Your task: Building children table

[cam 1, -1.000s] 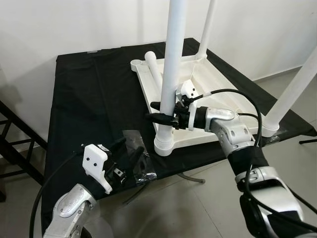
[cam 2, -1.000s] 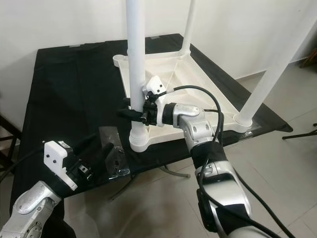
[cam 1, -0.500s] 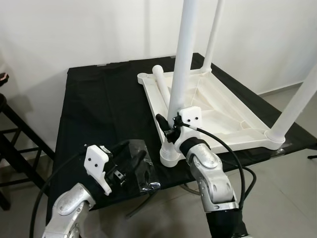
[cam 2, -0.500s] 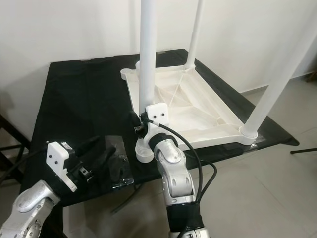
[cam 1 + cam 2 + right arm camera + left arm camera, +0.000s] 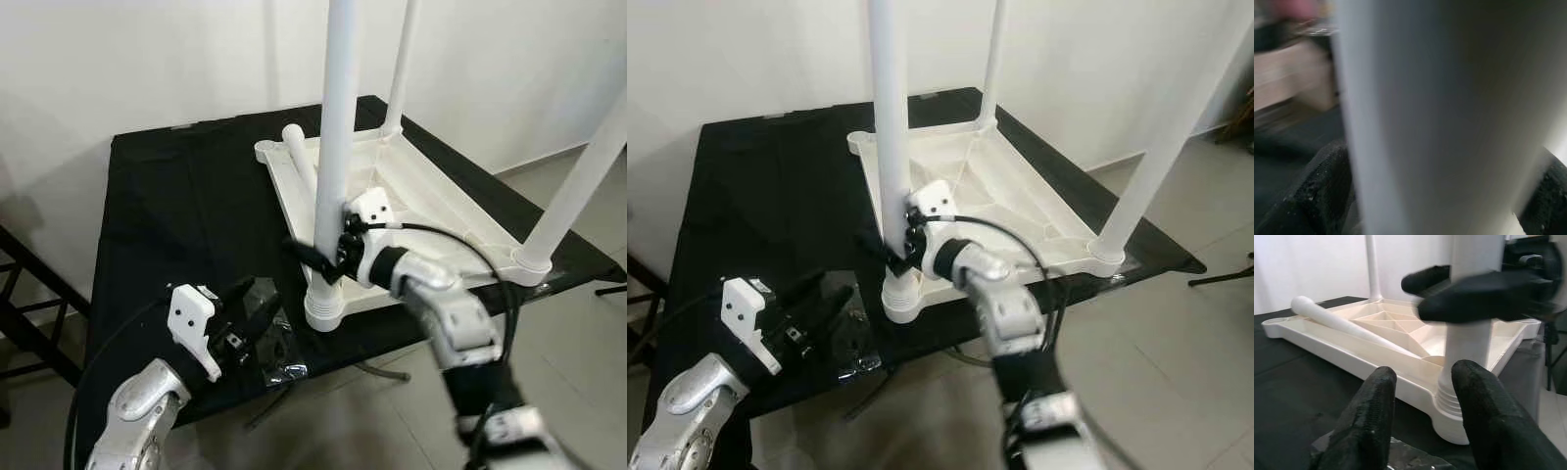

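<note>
My right gripper point(image 5: 315, 257) is clamped round the near table leg point(image 5: 333, 147); left gripper point(image 5: 257, 305) spread open over the black cloth's point(image 5: 176, 206) front edge.

the right gripper point(image 5: 315, 257) sits low on the near table leg point(image 5: 333, 166), its fingers either side of the leg just above the base collar (the arm is blurred). the right forearm now reaches in from the right again, not from below.
</note>
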